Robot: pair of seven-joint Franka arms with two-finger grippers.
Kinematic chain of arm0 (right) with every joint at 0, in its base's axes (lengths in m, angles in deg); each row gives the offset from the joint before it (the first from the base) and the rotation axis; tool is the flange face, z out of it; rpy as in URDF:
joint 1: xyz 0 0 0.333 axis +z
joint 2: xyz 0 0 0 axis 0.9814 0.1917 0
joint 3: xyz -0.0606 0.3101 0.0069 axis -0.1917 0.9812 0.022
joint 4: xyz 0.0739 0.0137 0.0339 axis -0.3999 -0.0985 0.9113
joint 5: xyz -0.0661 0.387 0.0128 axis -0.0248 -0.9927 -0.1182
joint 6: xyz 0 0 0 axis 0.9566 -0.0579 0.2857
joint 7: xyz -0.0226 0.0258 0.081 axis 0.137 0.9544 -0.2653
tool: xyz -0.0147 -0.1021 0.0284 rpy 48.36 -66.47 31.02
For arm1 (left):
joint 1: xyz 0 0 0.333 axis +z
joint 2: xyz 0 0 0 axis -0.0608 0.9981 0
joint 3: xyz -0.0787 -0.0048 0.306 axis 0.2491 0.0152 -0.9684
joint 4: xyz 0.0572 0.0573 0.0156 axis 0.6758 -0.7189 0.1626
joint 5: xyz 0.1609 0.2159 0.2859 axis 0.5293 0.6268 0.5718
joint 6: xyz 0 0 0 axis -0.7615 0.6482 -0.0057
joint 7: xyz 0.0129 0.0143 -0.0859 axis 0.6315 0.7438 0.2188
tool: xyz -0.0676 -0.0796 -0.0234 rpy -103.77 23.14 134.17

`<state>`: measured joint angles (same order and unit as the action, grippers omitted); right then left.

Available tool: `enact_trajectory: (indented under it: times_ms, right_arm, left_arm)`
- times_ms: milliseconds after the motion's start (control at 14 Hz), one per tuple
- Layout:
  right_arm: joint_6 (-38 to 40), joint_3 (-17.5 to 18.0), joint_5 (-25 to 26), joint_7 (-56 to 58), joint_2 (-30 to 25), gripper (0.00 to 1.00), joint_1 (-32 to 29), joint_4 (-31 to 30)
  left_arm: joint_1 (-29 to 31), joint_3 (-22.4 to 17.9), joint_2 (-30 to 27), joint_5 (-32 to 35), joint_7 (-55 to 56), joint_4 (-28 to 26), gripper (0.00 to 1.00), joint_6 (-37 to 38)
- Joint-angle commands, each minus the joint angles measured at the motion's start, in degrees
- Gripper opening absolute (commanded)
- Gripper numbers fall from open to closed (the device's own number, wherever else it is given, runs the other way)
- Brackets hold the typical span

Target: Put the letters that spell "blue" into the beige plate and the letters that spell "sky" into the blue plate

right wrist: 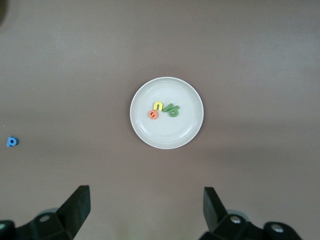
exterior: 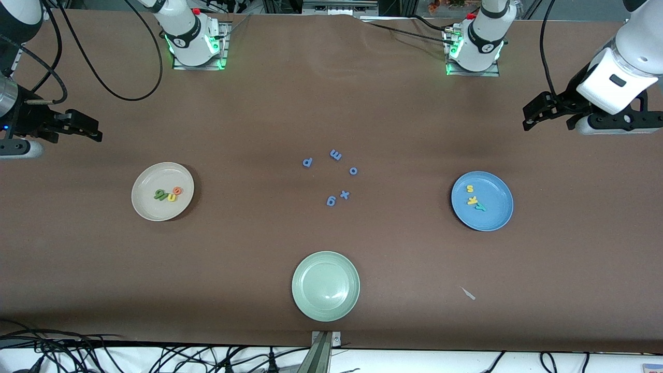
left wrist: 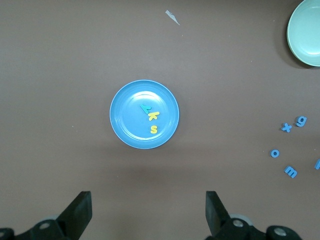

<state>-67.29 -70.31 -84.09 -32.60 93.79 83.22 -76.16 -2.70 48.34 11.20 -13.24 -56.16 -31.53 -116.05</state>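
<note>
The beige plate lies toward the right arm's end of the table. It holds a green b and dark green l, a yellow u and an orange e. The blue plate lies toward the left arm's end and holds a yellow s, a yellow k and a teal y. My right gripper hangs open and empty over bare table. My left gripper does the same at its own end.
Blue letters lie loose mid-table: p, m, o, x, g. A pale green plate with nothing in it sits nearer the front camera. A small white scrap lies nearer the camera than the blue plate.
</note>
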Motion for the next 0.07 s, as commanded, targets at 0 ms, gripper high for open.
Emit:
enact_trajectory:
  times_ms: [0]
  right_arm:
    - [0.44,0.56,0.77,-0.55,0.67,1.00,-0.40,1.45]
  left_arm:
    - [0.10,0.22,-0.10,1.41,-0.40,0.32,1.00,0.65]
